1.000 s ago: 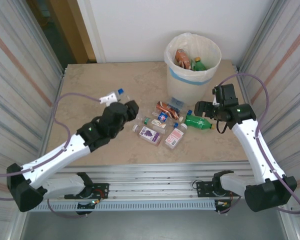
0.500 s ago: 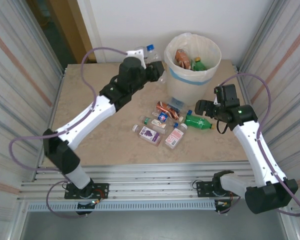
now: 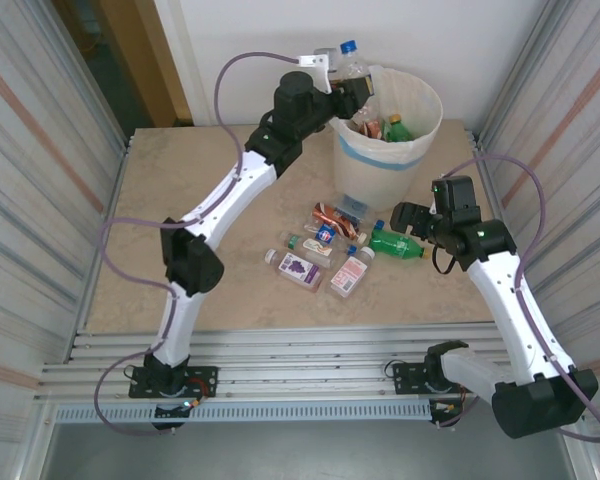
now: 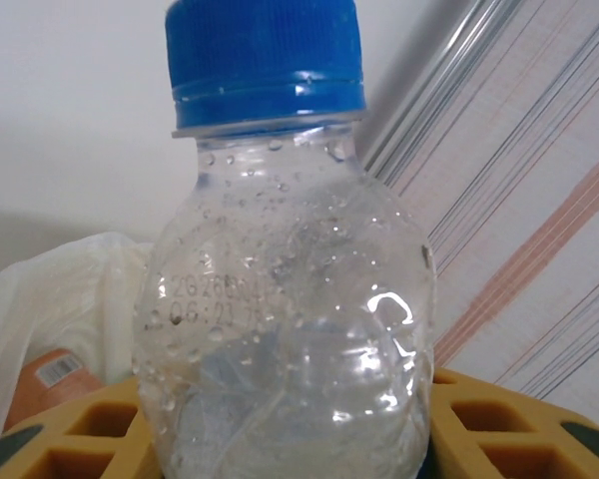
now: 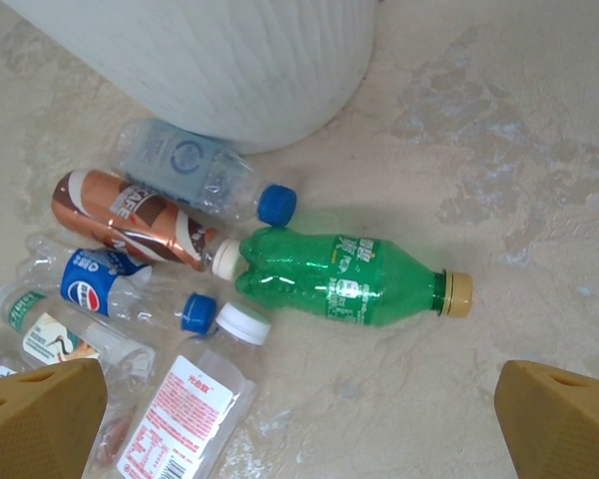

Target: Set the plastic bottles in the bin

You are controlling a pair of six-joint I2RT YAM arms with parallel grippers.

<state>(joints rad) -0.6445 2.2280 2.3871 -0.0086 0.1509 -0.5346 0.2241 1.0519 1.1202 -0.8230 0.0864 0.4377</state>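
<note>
Blue-capped clear bottle (image 4: 280, 319); bin (image 3: 380, 180) seemingly white

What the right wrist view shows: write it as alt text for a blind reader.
A green plastic bottle lies on its side on the beige table, the open right end effector with yellow fingertips at the bottom corners. More bottles cluster to its left, by the white bin.

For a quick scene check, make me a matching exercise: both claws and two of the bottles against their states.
Column one:
1. left claw
2. right claw
3. green bottle
4. brown bottle

Column two:
a. open, holding nothing
b. lying flat, yellowish cap
c. shut on a clear blue-capped bottle up at the rim of the bin
d. lying flat, white cap

Pairs: 1-c, 2-a, 3-b, 4-d
</note>
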